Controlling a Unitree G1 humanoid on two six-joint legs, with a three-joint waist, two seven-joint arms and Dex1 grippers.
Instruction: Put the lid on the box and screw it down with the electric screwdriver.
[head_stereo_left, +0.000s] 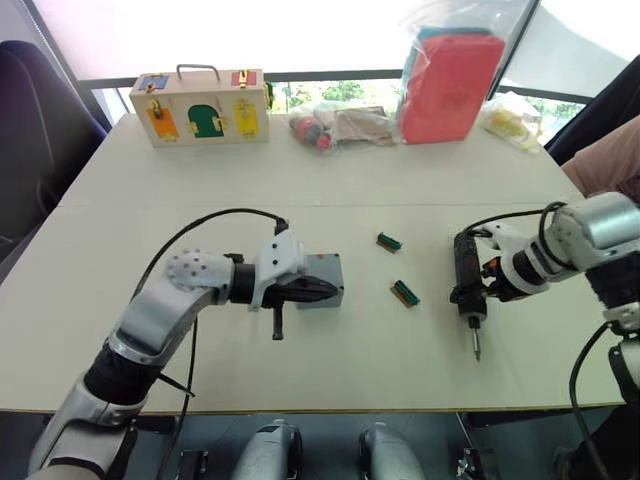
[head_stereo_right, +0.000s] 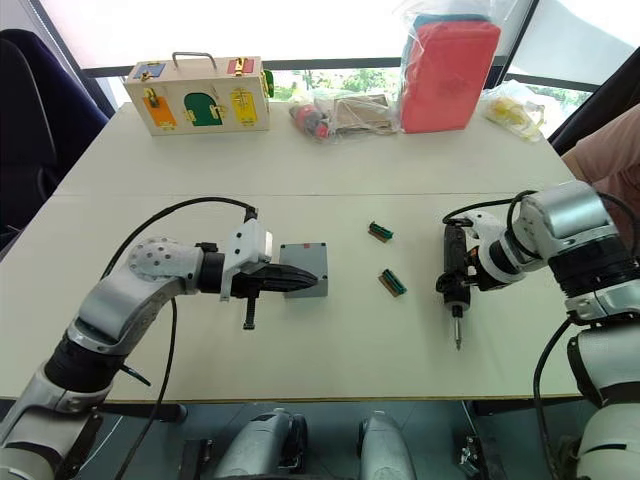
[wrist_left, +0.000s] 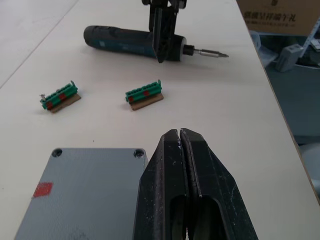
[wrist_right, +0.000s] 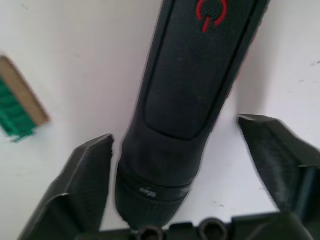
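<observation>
The lid (head_stereo_right: 304, 269) sits flat on top of the box, closing it, with screws visible in two corners in the left wrist view, on the worktop (head_stereo_right: 330, 180) a little left of centre. The left end effector (head_stereo_right: 308, 282) rests over the lid's near edge, its two black fingers (wrist_left: 172, 170) pressed together with nothing between them. The left arm reaches in from the robot's left with the elbow bent outward, forearm running roughly parallel to the worktop's front edge, fingers pointing toward the robot's right.

The electric screwdriver (head_stereo_right: 453, 272) lies on the worktop at the right, well apart from the lid, its body running front to back and its thin metal bit (head_stereo_right: 458, 330) pointing toward the robot. The right end effector (head_stereo_right: 452, 290) straddles the tool near its bit end: in the right wrist view the two fingers (wrist_right: 82, 170) stand wide apart on either side of the black barrel, a gap showing on each side, so they are spread and not clamped on it. The right arm comes in from the robot's right, wrist turned inward toward the centre of the worktop.

Two small green-and-brown blocks (head_stereo_right: 380, 232) (head_stereo_right: 392, 283) lie between the lid and the screwdriver. At the far edge stand a wooden case with coloured doors (head_stereo_right: 197, 96) and a red box in a plastic bag (head_stereo_right: 450, 72).
</observation>
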